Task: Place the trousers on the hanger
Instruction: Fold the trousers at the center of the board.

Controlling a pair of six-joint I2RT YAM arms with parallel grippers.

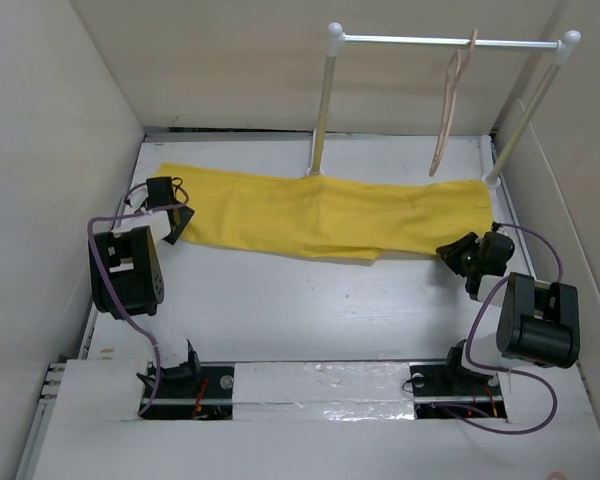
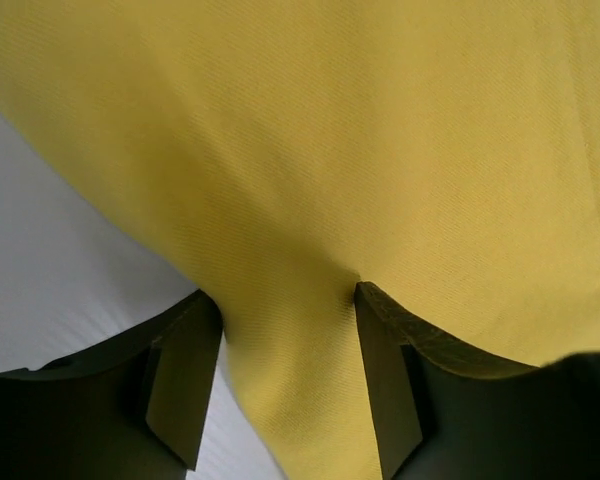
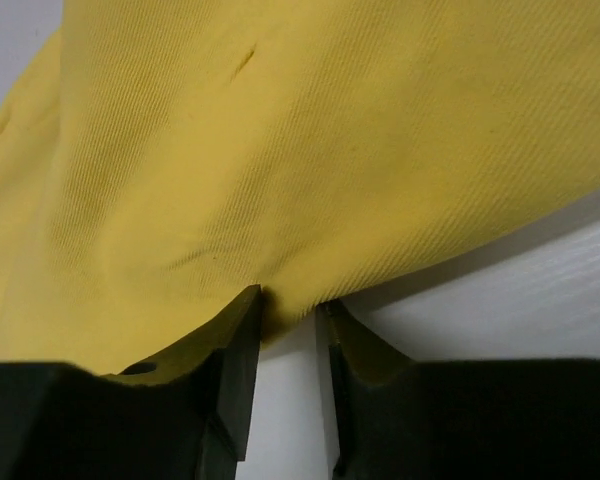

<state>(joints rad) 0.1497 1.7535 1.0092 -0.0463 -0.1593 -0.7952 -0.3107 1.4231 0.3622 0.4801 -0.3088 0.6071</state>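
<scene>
The yellow trousers [image 1: 330, 215] lie flat and stretched left to right across the far half of the table. The beige hanger [image 1: 450, 110] hangs by its hook from the white rail, above the trousers' right part. My left gripper [image 1: 177, 225] is at the trousers' left end. In the left wrist view it [image 2: 280, 300] is open, jaws wide apart, with yellow cloth [image 2: 310, 180] lying between them. My right gripper [image 1: 452, 255] is at the right end's near edge. In the right wrist view it [image 3: 290, 300] is nearly closed, pinching a puckered edge of the cloth [image 3: 310, 150].
A white rail [image 1: 400, 41] on two posts stands at the back, its left post [image 1: 320, 120] rising just behind the trousers. White walls close in the table on the left, right and back. Bare white table [image 1: 310, 310] lies between the trousers and the arm bases.
</scene>
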